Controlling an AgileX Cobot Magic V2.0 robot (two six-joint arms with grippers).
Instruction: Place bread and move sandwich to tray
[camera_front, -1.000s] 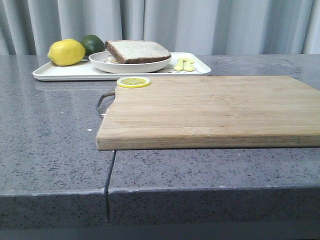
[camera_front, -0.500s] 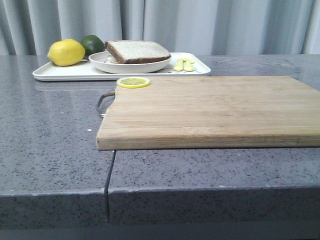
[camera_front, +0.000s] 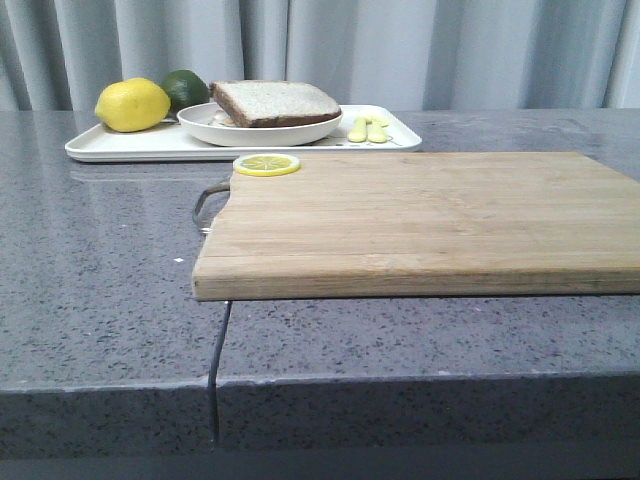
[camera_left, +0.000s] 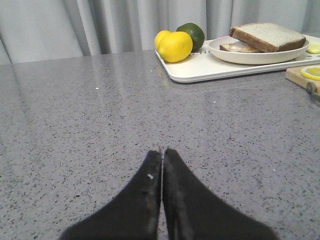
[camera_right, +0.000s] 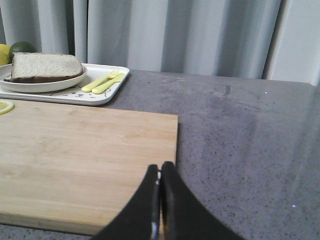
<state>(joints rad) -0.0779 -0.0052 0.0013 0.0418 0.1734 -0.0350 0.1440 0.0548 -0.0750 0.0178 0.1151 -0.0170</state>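
Note:
The bread (camera_front: 275, 102), a thick pale slice with a dark crust, lies on top of the sandwich in the round white plate (camera_front: 258, 131). The plate stands on the white tray (camera_front: 120, 146) at the far left. In the left wrist view the bread (camera_left: 267, 36) covers a lower slice (camera_left: 239, 47); no egg shows. My left gripper (camera_left: 162, 151) is shut and empty, low over bare countertop well short of the tray (camera_left: 210, 70). My right gripper (camera_right: 160, 167) is shut and empty over the right edge of the wooden board (camera_right: 85, 155). Neither gripper shows in the front view.
A lemon (camera_front: 132, 105) and a lime (camera_front: 186, 88) sit on the tray's left end, and yellow cutlery (camera_front: 368, 129) on its right end. A lemon slice (camera_front: 267, 164) lies on the far left corner of the wooden board (camera_front: 420, 220), which has a metal handle (camera_front: 208, 200).

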